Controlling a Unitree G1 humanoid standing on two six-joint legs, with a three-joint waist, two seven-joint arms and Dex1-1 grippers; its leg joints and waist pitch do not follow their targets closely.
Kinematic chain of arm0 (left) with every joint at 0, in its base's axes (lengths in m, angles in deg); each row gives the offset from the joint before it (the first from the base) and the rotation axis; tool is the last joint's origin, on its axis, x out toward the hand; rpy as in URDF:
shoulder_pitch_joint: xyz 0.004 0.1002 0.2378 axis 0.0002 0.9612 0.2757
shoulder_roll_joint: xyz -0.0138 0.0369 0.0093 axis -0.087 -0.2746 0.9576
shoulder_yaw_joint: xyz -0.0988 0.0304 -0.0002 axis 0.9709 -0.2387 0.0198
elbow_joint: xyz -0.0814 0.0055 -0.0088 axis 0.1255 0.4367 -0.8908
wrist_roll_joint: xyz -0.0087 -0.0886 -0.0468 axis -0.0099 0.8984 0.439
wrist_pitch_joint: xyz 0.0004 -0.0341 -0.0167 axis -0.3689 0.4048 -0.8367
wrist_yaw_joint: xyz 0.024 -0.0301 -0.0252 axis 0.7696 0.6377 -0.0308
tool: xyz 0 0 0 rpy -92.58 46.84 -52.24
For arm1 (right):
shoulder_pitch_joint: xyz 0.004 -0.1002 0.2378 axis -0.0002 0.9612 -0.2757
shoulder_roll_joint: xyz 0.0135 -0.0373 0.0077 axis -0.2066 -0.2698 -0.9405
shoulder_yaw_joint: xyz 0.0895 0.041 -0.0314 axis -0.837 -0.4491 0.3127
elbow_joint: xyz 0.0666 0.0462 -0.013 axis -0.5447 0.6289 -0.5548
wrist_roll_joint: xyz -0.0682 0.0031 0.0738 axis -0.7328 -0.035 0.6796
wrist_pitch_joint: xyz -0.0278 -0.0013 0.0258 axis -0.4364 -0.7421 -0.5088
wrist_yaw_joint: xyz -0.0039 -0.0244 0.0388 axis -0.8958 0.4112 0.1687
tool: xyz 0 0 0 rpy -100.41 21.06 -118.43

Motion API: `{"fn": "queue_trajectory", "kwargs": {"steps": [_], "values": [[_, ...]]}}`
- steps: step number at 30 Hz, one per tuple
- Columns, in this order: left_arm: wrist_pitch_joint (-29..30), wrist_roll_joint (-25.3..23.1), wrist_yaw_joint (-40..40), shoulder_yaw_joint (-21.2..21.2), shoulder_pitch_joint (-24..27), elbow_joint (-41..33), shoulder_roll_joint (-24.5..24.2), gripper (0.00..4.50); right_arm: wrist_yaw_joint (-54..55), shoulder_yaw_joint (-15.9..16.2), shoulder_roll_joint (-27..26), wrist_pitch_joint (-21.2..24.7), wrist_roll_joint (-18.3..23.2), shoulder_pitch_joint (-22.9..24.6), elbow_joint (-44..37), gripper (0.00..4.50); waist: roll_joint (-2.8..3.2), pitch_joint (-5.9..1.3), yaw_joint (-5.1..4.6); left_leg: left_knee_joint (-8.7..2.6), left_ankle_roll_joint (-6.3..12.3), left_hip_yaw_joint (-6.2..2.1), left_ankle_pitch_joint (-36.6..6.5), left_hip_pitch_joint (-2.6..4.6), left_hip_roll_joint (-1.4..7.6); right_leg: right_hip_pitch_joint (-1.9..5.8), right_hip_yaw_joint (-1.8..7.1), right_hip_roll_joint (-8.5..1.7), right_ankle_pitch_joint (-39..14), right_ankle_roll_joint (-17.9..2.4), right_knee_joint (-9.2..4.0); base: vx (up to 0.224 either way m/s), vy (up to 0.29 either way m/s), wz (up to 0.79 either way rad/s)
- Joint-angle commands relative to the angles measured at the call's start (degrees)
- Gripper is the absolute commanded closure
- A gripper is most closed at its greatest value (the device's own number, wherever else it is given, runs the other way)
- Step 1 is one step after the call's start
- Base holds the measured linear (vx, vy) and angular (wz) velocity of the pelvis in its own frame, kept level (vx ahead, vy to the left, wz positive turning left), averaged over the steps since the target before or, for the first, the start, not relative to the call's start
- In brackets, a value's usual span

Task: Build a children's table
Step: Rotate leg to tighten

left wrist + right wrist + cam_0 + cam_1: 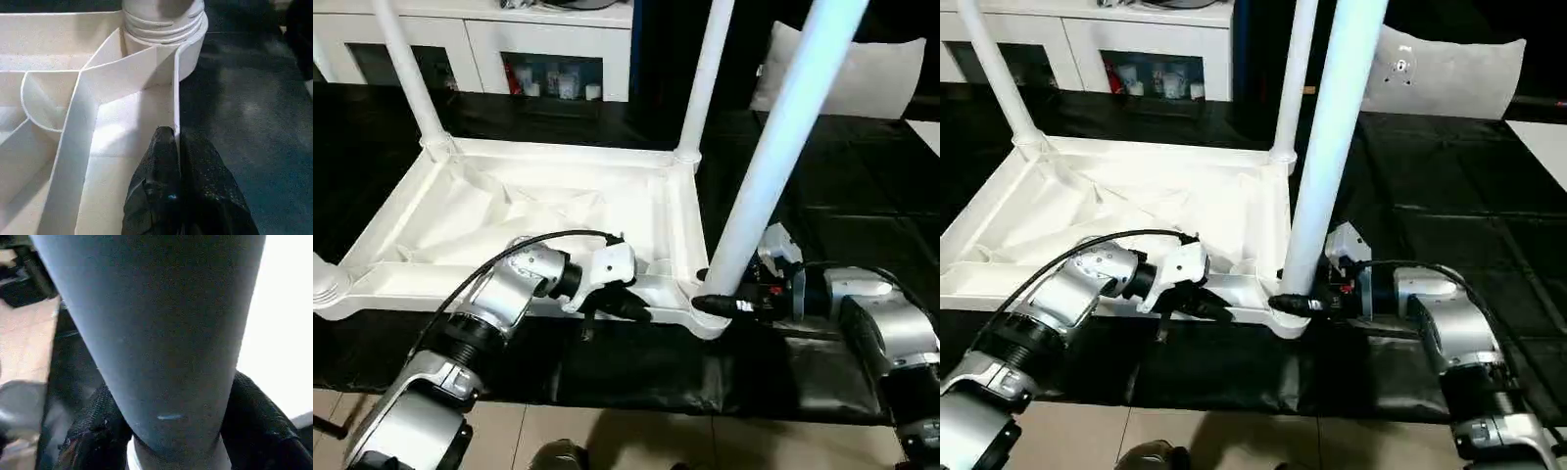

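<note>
The robot's right gripper [717, 305] reaches in level from the right, its two black fingers [261, 418] set on either side of the base of a white tubular leg [773, 157], close against the tube. That leg rises from the near right corner socket [700, 305] of the upturned white table top [548, 211], which lies ribbed side up on a black mat [822, 186]. The leg's long axis runs upward and leans somewhat to the right, so it crosses the gripper's reach nearly at a right angle; any seating or turning of it would seem to depend on the grip at the socket, directly in front of the fingers.

The left gripper [628, 307] sits just to the left along the same near edge, fingers closed together over the thin near rim [175, 98], apparently steadying the table. The right arm is plainly the nearer one to the leg.

Two more legs stand upright in the far left socket [438, 147] and far right socket [686, 155]. A further socket [328, 284] shows at the near left corner.

Beyond the mat stands a white cabinet [494, 44] with dark glass compartments, and a pale cushion [862, 78] lies at far right. No brand, label or legible writing can be made out on any surface.
</note>
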Motion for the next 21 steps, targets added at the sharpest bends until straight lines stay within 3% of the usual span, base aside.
{"fn": "queue_trajectory", "kwargs": {"steps": [1, 3, 4, 8, 11, 13, 14, 17, 19, 21], "values": [[0.7, 0.5, 3.2, -0.6, -1.3, -0.3, 3.3, 4.5, 4.5, 1.4, -3.0, 1.8, -0.5, -1.3, 0.9, 2.43, -0.68, -3.68, -0.59, -4.61, 1.02, -2.84, -15.3, 1.81, 5.07, 1.84, 3.26, -6.05, -23.3, -10.6, -5.58, 0.0, 0.0, 0.0], [4.5, 0.5, 8.0, 0.7, -2.3, -0.2, 5.5, 4.5, 12.3, 0.7, -5.6, 1.5, -3.2, -2.9, 3.8, 2.45, -0.68, -3.47, -1.36, -4.77, -0.04, -3.01, -16.6, 1.67, 4.92, 1.81, 3.18, -6.1, -25.1, -10.4, -5.68, 0.0, 0.0, 0.0], [5.1, 0.5, 8.7, 0.9, -2.4, -0.2, 5.9, 4.5, 13.4, 0.6, -6.0, 1.7, -3.4, -3.1, 4.1, 2.45, -0.67, -3.41, -1.96, -4.74, -0.66, -3.13, -17.8, 1.93, 4.83, 1.68, 3.1, -6.15, -26.8, -10.1, -6.03, 0.0, 0.0, 0.0], [11.7, 0.5, 19.9, 4.4, -5.5, 1.6, 11.7, 4.5, 29.9, -2.5, -13.1, 7.2, -5.4, -7.4, 8.3, 2.51, -0.83, -3.39, -3.59, -4.8, -0.97, -3.31, -17.4, 1.49, 4.6, 1.83, 3.02, -5.93, -26.2, -10.1, -5.87, 0.0, 0.0, 0.0], [12.6, -0.4, 24.9, 5.4, -7.2, 3.4, 14.1, 4.5, 35.6, -2.1, -16.3, 8.5, -7.3, -9.6, 10.1, 2.51, -0.86, -3.56, -4.07, -4.55, 0.14, -3.08, -15.7, 1.33, 4.38, 2.01, 3.22, -5.98, -23.5, -10.4, -6.01, 0.0, 0.0, 0.0], [12.8, -1.4, 27.4, 5.3, -7.8, 3.8, 15.1, 4.5, 39.2, -3.0, -18.2, 7.0, -7.6, -11.0, 12.1, 2.51, -0.88, -3.74, -4.21, -4.47, 0.91, -2.87, -14.0, 1.21, 4.32, 2.08, 3.29, -5.82, -20.4, -10.9, -5.73, 0.0, 0.0, 0.0], [12.8, -1.5, 27.5, 5.2, -7.9, 3.8, 15.1, 4.5, 39.6, -3.0, -18.3, 6.4, -7.8, -11.2, 12.4, 1.96, -0.88, -3.81, -4.23, -4.44, 1.11, -2.88, -13.4, 1.17, 4.35, 2.18, 3.26, -5.86, -19.4, -11.2, -5.59, 0.0, 0.0, 0.0], [13.5, -2.3, 27.4, 4.6, -7.7, 2.6, 15.5, 4.5, 39.3, -2.8, -19.1, 4.5, -8.0, -11.7, 13.4, 1.83, -0.88, -4.13, -3.91, -4.22, 3.1, -2.59, -9.9, 1.01, 4.37, 2.54, 3.25, -5.75, -13.2, -12.5, -4.96, 0.0, 0.0, 0.0], [14.1, -2.3, 27.8, 4.8, -7.8, 2.4, 15.5, 4.5, 39.1, -3.0, -19.4, 4.9, -8.2, -11.6, 12.8, 1.42, -0.86, -4.18, -3.84, -4.18, 4.05, -2.51, -8.3, 0.93, 4.41, 2.66, 3.23, -5.63, -10.0, -13.3, -4.62, 0.0, 0.0, 0.0], [14.3, -2.3, 28.0, 4.9, -7.9, 2.5, 15.1, 4.5, 39.2, -3.1, -19.3, 5.1, -8.3, -11.3, 12.1, 1.37, -0.78, -3.95, -3.87, -4.3, 4.32, -2.47, -9.3, 1.07, 4.49, 2.57, 3.17, -5.61, -10.9, -13.8, -4.81, 0.0, 0.0, 0.0]]}}
